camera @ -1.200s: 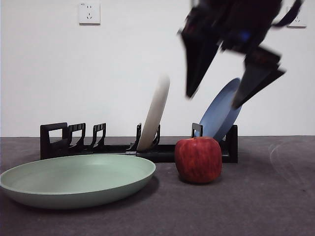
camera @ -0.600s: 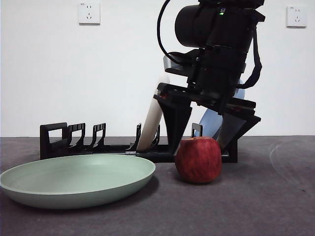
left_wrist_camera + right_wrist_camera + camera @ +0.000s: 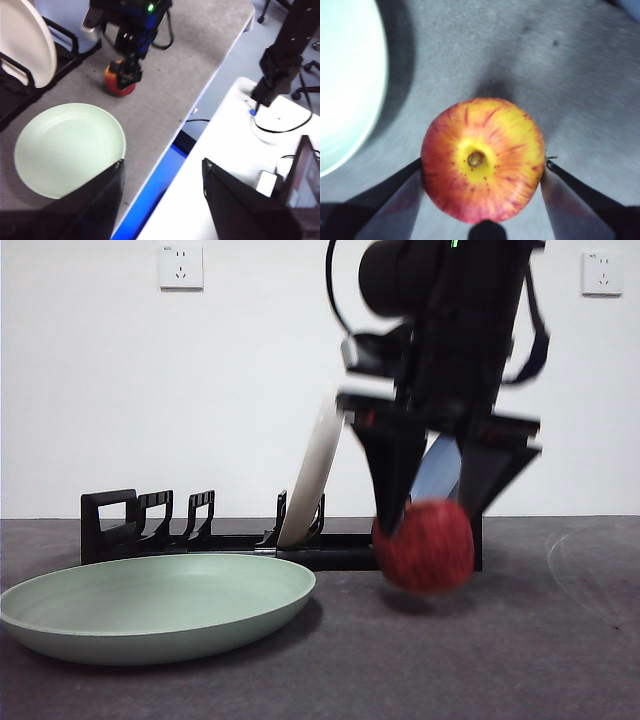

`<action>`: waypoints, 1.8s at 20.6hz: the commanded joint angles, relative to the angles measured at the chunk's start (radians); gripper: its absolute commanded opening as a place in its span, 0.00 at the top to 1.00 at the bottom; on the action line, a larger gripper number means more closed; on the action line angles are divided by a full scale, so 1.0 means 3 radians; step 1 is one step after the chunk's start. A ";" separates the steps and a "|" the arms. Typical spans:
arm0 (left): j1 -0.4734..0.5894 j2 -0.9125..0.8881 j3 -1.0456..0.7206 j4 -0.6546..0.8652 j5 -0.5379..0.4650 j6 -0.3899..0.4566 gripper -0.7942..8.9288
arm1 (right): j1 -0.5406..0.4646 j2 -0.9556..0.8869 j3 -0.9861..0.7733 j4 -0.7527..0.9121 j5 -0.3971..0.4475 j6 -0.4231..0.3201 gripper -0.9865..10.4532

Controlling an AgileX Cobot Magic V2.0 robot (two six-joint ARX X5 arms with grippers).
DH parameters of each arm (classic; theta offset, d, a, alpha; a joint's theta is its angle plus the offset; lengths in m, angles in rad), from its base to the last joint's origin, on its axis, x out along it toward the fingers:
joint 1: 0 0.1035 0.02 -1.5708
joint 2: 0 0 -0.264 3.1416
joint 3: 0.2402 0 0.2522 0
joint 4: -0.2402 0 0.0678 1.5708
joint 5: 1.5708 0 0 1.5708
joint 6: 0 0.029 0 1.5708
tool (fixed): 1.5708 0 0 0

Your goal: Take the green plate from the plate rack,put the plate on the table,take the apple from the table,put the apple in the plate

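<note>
My right gripper (image 3: 482,167) has its jaws closed on both sides of the round red-yellow apple (image 3: 483,159), above the grey matte table (image 3: 520,55); my left gripper (image 3: 162,185) is half open and empty

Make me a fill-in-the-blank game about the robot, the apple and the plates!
1. The right pincer is shut on the ____.
2. The green plate lies flat on the ____.
3. The cream-white plate stands upright in the black ____.
4. The left pincer holds ____.

Missing words: apple; table; plate rack; nothing
</note>
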 commanded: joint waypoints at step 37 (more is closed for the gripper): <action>0.0074 -0.0347 -0.0441 -0.0047 -0.0432 0.0214 0.66 | 0.0905 0.1333 0.1596 -0.0095 -0.0394 0.0065 0.93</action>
